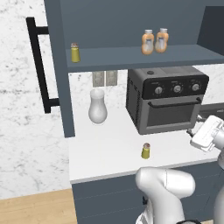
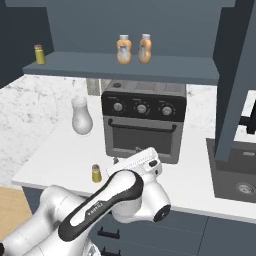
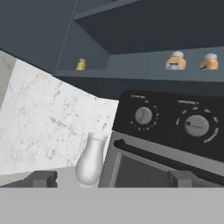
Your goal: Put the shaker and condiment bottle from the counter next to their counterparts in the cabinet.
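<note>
Orange bottles (image 1: 154, 41) paired on shelf, shaker (image 1: 146, 151) (yellow-green) on counter (image 1: 105, 148)

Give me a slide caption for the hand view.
Toaster oven and white vase below a shelf holding two orange bottles.

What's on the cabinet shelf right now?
Two orange condiment bottles stand side by side, and one shaker sits apart at the left end. The shelf's far right is empty.

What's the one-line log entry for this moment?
shelf: two condiment bottles side by side, shaker at left | counter: second shaker standing | pincer: empty, facing toaster oven
</note>
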### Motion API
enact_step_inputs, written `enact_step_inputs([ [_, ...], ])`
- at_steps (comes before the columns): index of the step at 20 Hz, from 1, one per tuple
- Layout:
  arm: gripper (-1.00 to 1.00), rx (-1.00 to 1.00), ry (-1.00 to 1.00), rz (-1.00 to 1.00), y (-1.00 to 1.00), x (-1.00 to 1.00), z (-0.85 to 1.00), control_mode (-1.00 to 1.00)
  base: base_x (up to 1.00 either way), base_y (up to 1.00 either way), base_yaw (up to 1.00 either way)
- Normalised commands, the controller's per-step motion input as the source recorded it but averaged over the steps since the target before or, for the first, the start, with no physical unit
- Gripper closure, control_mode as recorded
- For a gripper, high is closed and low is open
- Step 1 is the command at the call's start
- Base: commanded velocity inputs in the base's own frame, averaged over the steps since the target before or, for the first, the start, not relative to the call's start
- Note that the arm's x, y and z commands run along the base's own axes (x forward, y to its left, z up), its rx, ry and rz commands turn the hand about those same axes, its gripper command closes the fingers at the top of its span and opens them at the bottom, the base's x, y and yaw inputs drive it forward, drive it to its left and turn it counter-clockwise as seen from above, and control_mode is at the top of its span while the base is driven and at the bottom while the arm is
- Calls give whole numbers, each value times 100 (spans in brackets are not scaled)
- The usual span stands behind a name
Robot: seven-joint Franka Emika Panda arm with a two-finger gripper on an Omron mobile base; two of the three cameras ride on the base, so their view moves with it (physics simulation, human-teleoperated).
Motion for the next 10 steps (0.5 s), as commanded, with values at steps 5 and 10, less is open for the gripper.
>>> enact_step_inputs([
  [5, -100, -2, 0, 3, 11, -7, -14, -100, 0, 0, 0],
  [10, -100, 0, 0, 2, -1, 1, -1, -100, 0, 0, 0],
])
